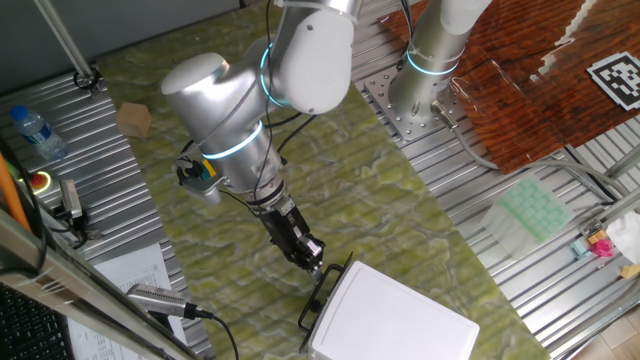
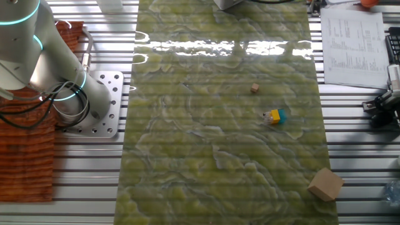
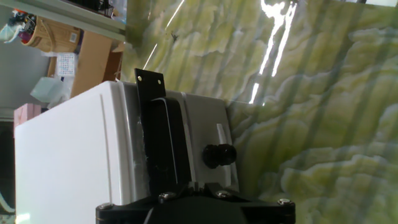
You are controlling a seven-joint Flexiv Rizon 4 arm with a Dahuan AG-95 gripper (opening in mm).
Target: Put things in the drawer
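The white cabinet is cut off by the lower edge in one fixed view. In the hand view, the fingers are mostly out of frame, their spread unreadable.

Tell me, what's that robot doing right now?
Hand at the drawer handle, grip unclear. Drawer closed. Yellow toy loose on mat.

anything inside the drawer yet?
Can't tell: the drawer looks shut in the white cabinet, interior hidden. The gripper is at the black handle.
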